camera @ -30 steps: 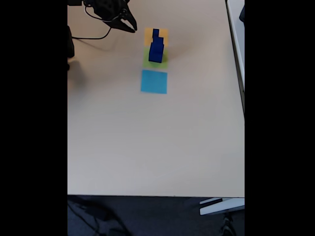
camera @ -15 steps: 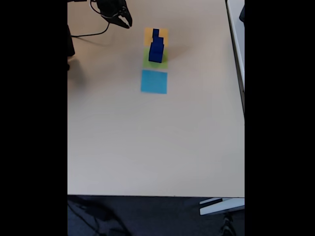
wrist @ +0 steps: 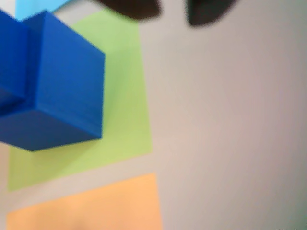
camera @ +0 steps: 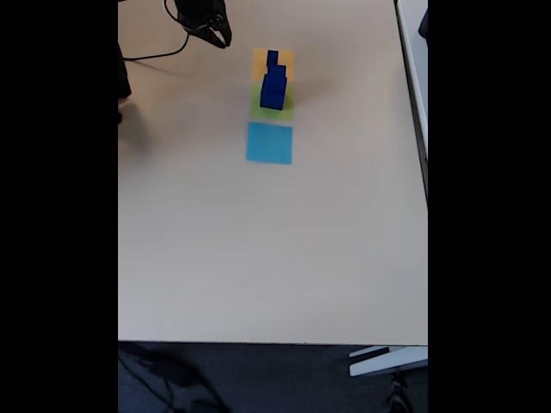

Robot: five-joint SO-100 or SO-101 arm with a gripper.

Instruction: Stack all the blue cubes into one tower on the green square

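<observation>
Fixed view: blue cubes stacked, green square; gripper apparently apart.

The blue cubes are blurred, cut off left.

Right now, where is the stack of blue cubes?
In the fixed view the blue cubes stand stacked on the green square, between the orange square above and the light-blue square below, right of the gripper.
</observation>
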